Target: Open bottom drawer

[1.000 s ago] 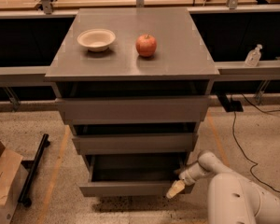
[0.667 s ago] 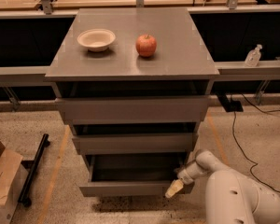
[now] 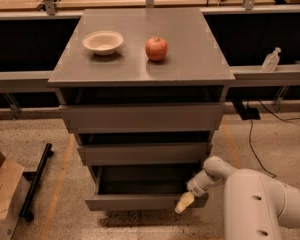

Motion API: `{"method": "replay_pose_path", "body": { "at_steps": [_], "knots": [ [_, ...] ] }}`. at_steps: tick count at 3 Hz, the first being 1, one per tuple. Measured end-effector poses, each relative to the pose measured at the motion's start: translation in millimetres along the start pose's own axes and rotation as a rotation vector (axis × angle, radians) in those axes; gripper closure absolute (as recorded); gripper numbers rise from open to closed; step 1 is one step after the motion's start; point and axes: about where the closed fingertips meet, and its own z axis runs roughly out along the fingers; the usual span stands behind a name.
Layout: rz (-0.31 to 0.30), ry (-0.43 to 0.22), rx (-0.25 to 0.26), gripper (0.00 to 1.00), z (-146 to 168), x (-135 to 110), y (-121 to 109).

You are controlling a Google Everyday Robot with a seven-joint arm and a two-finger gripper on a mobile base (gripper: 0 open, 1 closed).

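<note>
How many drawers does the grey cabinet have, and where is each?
3: top drawer under the tabletop, middle drawer below it, bottom drawer lowest, pulled out, with the gripper at its front right.

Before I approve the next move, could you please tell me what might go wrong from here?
The gripper sits at the far right end of the bottom drawer front, so an off-centre pull may skew or jam it. The front has no handle, so contact could slip. A jolt might roll the apple off the cabinet top.
</note>
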Motion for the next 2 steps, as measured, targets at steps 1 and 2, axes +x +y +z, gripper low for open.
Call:
{"method": "replay_pose_path", "body": {
  "at_steps": [1,2],
  "knots": [
    [0.044,0.041,-0.140,0.00,24.3,26.0,32.8],
    [0.054,0.045,-0.162,0.00,23.7,28.0,37.8]
  ]
}}
